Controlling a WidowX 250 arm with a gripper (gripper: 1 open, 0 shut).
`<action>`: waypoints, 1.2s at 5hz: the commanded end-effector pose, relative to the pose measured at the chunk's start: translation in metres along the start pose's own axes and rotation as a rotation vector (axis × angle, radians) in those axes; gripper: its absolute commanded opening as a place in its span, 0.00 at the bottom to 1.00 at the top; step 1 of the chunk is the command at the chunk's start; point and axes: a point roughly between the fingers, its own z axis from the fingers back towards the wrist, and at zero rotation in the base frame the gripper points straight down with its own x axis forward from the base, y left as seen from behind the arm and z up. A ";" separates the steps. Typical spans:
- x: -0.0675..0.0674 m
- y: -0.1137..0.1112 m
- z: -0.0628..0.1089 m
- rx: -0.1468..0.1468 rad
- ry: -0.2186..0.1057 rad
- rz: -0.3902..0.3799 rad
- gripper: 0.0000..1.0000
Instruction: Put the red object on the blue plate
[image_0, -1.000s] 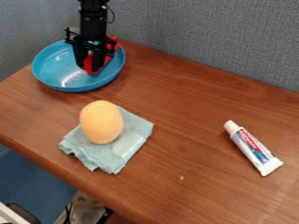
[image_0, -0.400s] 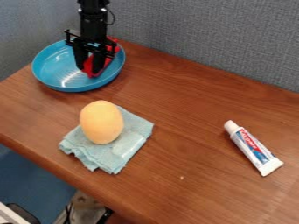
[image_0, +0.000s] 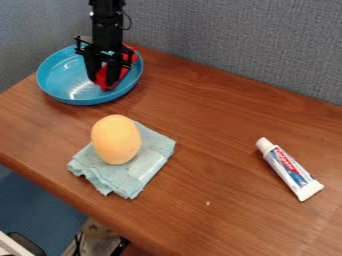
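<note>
The blue plate (image_0: 60, 82) sits at the table's back left corner. My gripper (image_0: 107, 74) points straight down into the plate's right side, its black fingers closed around the red object (image_0: 115, 70), which shows as red bits between and beside the fingers. The red object is low over the plate's inner surface; whether it touches the plate I cannot tell.
An orange egg-shaped object (image_0: 116, 139) rests on a crumpled light green cloth (image_0: 128, 166) near the table's front left. A white toothpaste tube (image_0: 289, 168) lies at the right. The table's front edge runs diagonally below the cloth.
</note>
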 end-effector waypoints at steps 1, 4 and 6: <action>-0.004 0.008 0.035 0.013 -0.077 0.017 0.00; -0.009 0.002 0.053 -0.006 -0.108 -0.005 0.00; -0.011 0.000 0.061 -0.014 -0.121 -0.011 0.00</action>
